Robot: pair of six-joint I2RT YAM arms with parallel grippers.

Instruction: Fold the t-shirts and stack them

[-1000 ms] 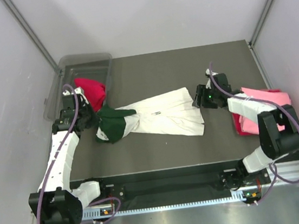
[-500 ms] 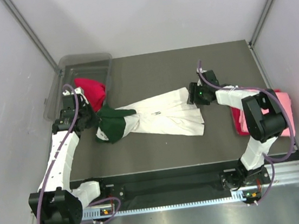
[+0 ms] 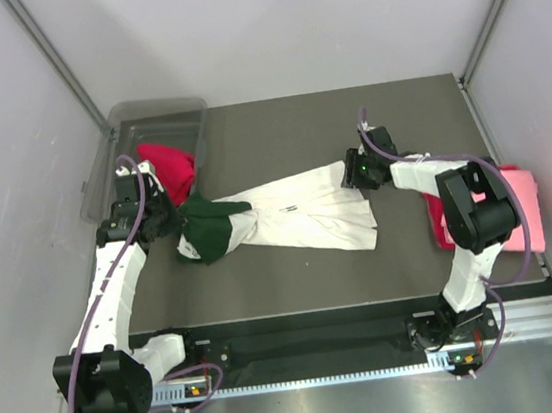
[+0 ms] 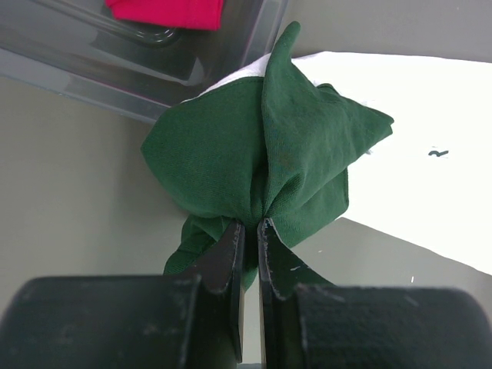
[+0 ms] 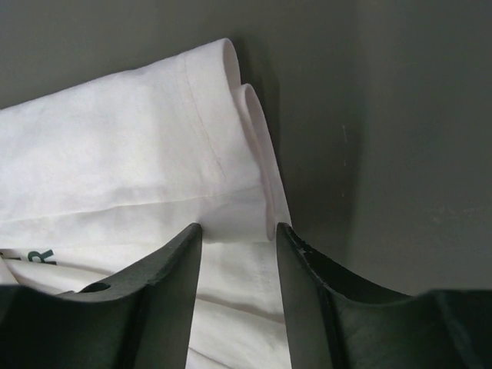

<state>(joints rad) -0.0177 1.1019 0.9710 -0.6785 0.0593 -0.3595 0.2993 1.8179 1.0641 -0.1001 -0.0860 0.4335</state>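
Moved: your right gripper (image 3: pixel 357 171) has moved slightly in and down from just beside the white t-shirt's hem to its far hem corner. Your left gripper (image 3: pixel 157 219) and the cloth have stayed put.
Bin: the clear bin (image 3: pixel 158 110) sits just beyond your left fingers (image 4: pixel 231 246), with a red t-shirt (image 3: pixel 168 167) heaped inside.
Left fingers: pinched almost closed on a gathered bunch of the green sleeve (image 4: pixel 261 146), which fans out just past the tips.
White t-shirt: lies on the table (image 3: pixel 277 136) between your two grippers, body roughly flat, sleeve end crumpled.
Handling: light and limp, likely to sag and drag. Take it at a doubled hem or seam, both layers together, not a single ply.
Right fingers (image 5: pixel 173 261): moderately apart, with the rolled hem edge (image 5: pixel 246 100) between and just ahead of the tips, nothing clamped yet.
Right pile: the pink t-shirt lies over a second red t-shirt (image 3: pixel 439 222), well behind your right fingers.
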